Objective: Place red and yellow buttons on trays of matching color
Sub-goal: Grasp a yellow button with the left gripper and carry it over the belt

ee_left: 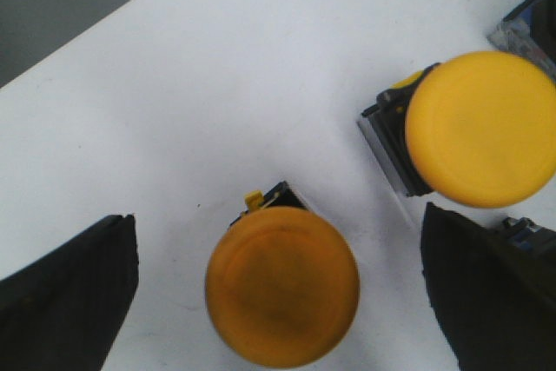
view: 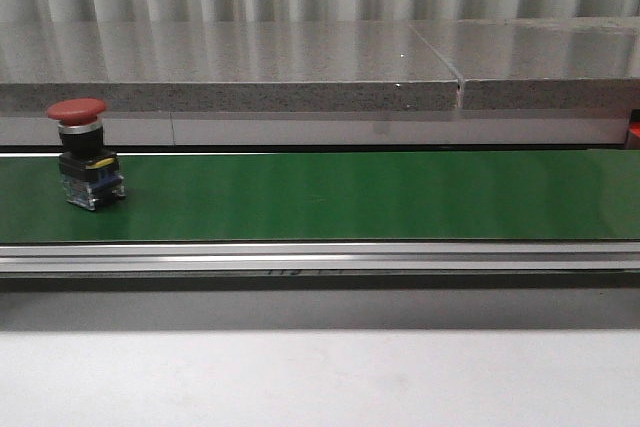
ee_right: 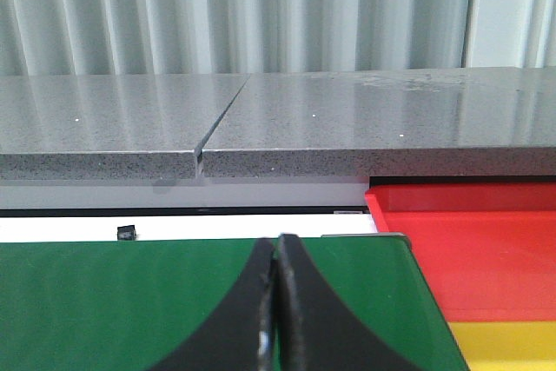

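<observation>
So far the sorting looks barely begun for the pieces in view. A red button stands at the far left of the green conveyor belt, not yet on any tray. It is upright: its long axis runs vertically, the flat red dome cap on top, then the silver collar and black body, with the blue-and-yellow base block resting on the belt.

In the right wrist view, the red tray and, next to it, the yellow tray sit just past the end of the belt. The parts of them that show hold nothing, though most of each tray is out of frame. The right hand is held high and level, pointing across the belt, with its fingers pressed together, holding nothing.

In the left wrist view, the left hand is spread wide over a white surface. One yellow button sits between its fingers, touching neither; a second yellow button stands near one fingertip. Both are seen cap-on, so their long axes point up toward the camera, base blocks underneath. A corner of another switch body peeks in at the edge of the view; its colour cannot be told.

Judging from this, the red button and both yellow ones still need carrying to their trays, and the left hand seems poised to take the nearer yellow one.
</observation>
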